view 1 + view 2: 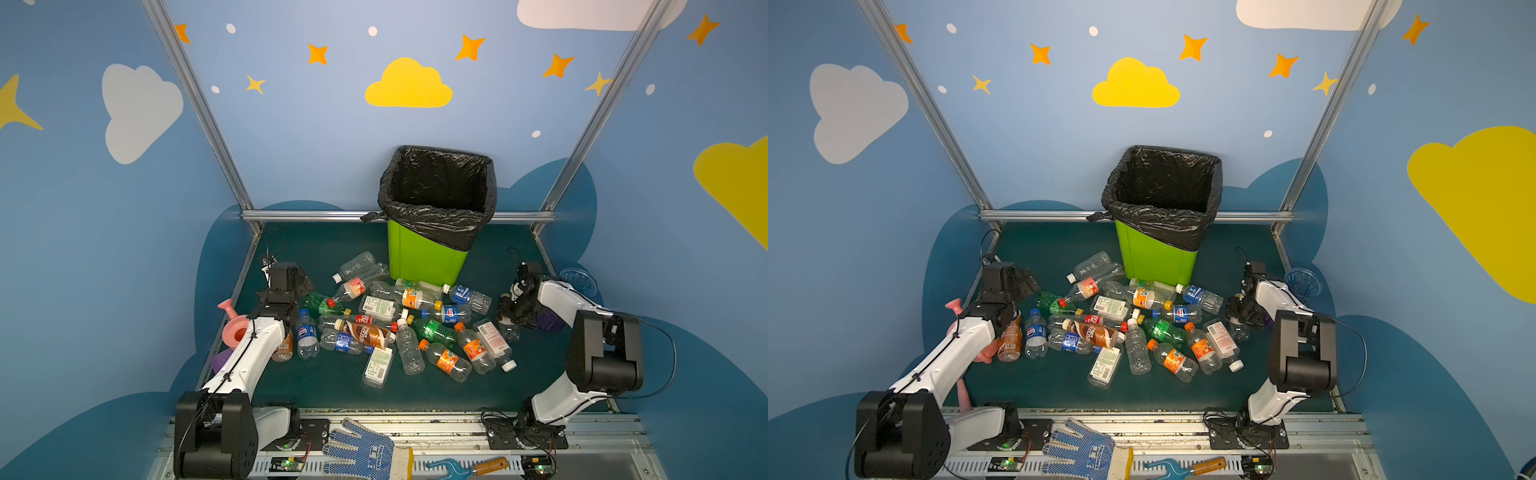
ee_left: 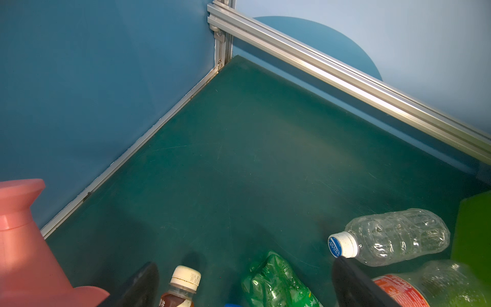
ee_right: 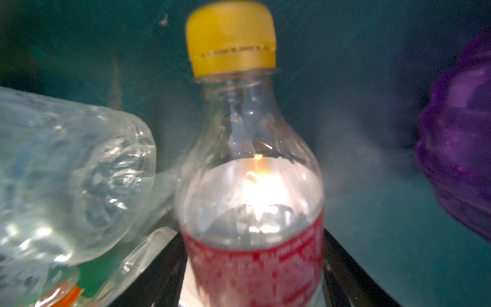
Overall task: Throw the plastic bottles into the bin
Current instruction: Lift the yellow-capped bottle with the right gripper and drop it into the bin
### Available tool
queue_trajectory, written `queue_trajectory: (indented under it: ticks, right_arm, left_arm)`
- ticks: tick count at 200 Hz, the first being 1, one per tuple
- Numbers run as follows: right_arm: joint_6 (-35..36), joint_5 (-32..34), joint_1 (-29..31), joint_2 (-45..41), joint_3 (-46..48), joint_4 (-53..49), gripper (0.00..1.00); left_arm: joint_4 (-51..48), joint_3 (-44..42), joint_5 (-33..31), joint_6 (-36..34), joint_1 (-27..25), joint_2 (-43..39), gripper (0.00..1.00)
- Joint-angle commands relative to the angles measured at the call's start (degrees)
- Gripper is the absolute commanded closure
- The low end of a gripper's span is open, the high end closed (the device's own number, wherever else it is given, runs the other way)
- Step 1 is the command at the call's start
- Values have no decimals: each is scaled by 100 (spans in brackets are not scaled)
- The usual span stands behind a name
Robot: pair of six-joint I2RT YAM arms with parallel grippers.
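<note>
The right gripper [image 3: 251, 236] clamps a yellow-capped bottle [image 3: 249, 186] at the three o'clock edge of the bottles [image 1: 409, 345]. The left gripper [image 2: 243, 265] hangs wide open, empty, at nine; the bin [image 1: 424, 257] stands at twelve.

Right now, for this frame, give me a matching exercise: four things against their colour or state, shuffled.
1 bin
2 left gripper
3 right gripper
4 watering can

A pink
B shut on the yellow-capped bottle
C lime green, black-lined
D open, holding nothing

Pairs: 1-C, 2-D, 3-B, 4-A
</note>
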State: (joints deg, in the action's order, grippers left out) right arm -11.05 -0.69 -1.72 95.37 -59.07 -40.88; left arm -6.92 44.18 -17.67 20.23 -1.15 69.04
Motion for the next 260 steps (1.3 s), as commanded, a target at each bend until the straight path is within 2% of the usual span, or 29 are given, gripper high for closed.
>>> queue_trajectory:
  ticks: [1, 19, 54, 91, 134, 162, 183, 198, 213, 221, 227, 229, 244, 251, 260]
  right_arm:
    - [60, 122, 67, 78, -165, -66, 32]
    - [58, 152, 102, 46, -206, -18, 42]
    - [117, 189, 147, -440, -604, -60, 46]
    - [151, 75, 73, -1522, -1740, 65, 53]
    - [-87, 13, -185, -2657, -3034, 1257, 54]
    - [-785, -251, -242, -2847, -3521, 2318, 52]
    - [-1548, -1052, -176, -2445, -3842, 3008, 52]
    - [-1849, -1661, 161, -1774, -4336, 3127, 51]
    - [-1612, -2470, 770, -816, -5332, 2675, 49]
    - [-1224, -2932, 1115, -138, -6158, 1931, 47]
    - [-802, -3140, 1357, 325, -6975, 1165, 41]
    - [-588, -3136, 1467, 580, -7401, 693, 36]
    - [-177, -2887, 1608, 1307, -8963, -749, 18]
    - [-281, -2774, 1542, 1344, -9174, -845, 13]
    - [-372, -2593, 1469, 1074, -8851, -516, 9]
  left_arm:
    - [-108, 98, -165, 31, -1, -57, 0]
    - [-116, 65, -223, 60, 0, -74, 0]
    - [-160, 55, -245, 125, 0, -66, 0]
    - [-350, 23, -567, 351, -5, -70, 0]
    - [-714, 53, -915, 533, -5, -13, 0]
    - [-904, 116, -994, 630, 0, 67, 0]
    - [-1070, 186, -1014, 705, 0, 125, 0]
    - [-1127, 206, -993, 736, -7, 158, 0]
    - [-1171, 215, -977, 779, -2, 180, 0]
    - [-1168, 213, -958, 786, -6, 187, 0]
    - [-1175, 222, -950, 778, -3, 194, 0]
    - [-1179, 224, -949, 773, -3, 190, 0]
    - [-1333, 304, -983, 762, 7, 175, 0]
    - [-1429, 348, -1028, 754, 9, 159, 0]
    - [-1498, 376, -1054, 734, 9, 139, 0]
